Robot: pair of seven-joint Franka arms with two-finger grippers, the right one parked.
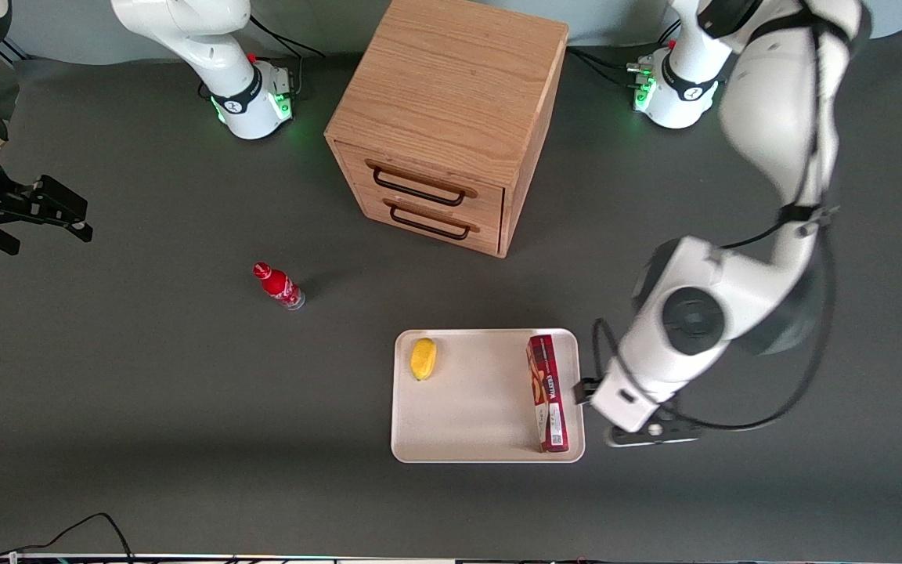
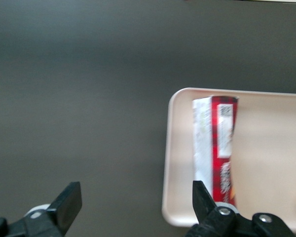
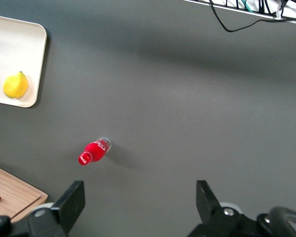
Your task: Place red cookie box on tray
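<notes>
From the front view we see a dark grey desk with a cream tray (image 1: 482,395) lying near its front edge, roughly midway along it. The red cookie box (image 1: 547,392) stands on its long narrow side inside the tray, along the tray's short rim toward the working arm's end of the desk. A yellow lemon (image 1: 423,358) also lies in the tray, well apart from the box, at the rim toward the parked arm's end. Our left arm's gripper (image 1: 649,433) hangs over bare desk just beside the tray, touching nothing. A wooden drawer cabinet (image 1: 447,121) sits near the back edge, and a small red bottle (image 1: 279,285) lies on the desk toward the parked arm's end. In the left wrist view we look down past the gripper (image 2: 134,203): its jaws are spread wide and hold nothing, one finger over the desk and the other over the tray's (image 2: 173,163) rim. The cookie box (image 2: 217,148) rests inside that rim, free of the fingers. The right wrist view shows only the bottle (image 3: 94,151), the lemon (image 3: 15,85) on a corner of the tray (image 3: 32,54), and a corner of the cabinet (image 3: 12,195). We judge the placing done: the box is on the tray and released, with only the arm's retreat left.
</notes>
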